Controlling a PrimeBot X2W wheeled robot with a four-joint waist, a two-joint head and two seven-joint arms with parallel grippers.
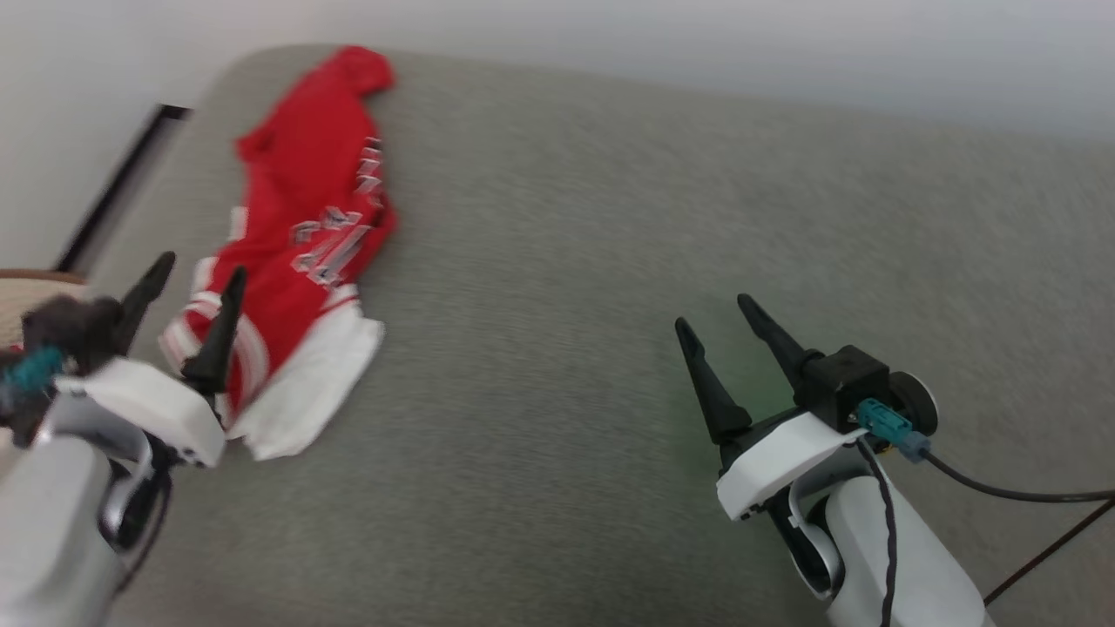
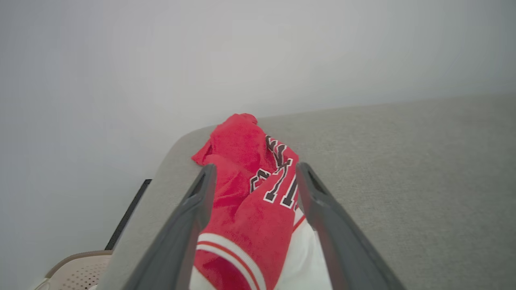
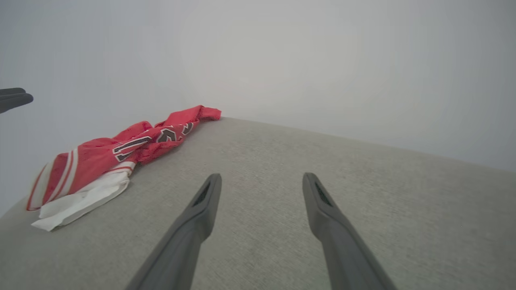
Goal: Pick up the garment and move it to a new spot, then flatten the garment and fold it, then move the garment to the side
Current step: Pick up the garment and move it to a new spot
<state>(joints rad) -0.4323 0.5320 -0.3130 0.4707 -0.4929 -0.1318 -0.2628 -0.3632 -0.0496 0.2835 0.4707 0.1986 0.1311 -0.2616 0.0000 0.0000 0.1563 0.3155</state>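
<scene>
The garment (image 1: 305, 244), a red jersey T-shirt with white sleeves and striped trim, lies crumpled in a long heap at the far left of the grey table (image 1: 610, 261). My left gripper (image 1: 199, 270) hangs open well above its near, white-trimmed end, touching nothing. In the left wrist view the garment (image 2: 250, 201) shows between the open fingers of the left gripper (image 2: 254, 169), black lettering facing up. My right gripper (image 1: 714, 312) stands open over bare table at the right, well away from the shirt. From the right wrist, the garment (image 3: 109, 157) lies far left of the right gripper (image 3: 262, 176).
The table's rounded left corner (image 1: 218, 78) lies just beyond the shirt, with a pale wall (image 1: 697, 35) behind. A beige perforated basket (image 2: 76, 270) sits below the table's left edge. Black cables (image 1: 1028, 496) trail from my right wrist. Broad bare table stretches between the grippers.
</scene>
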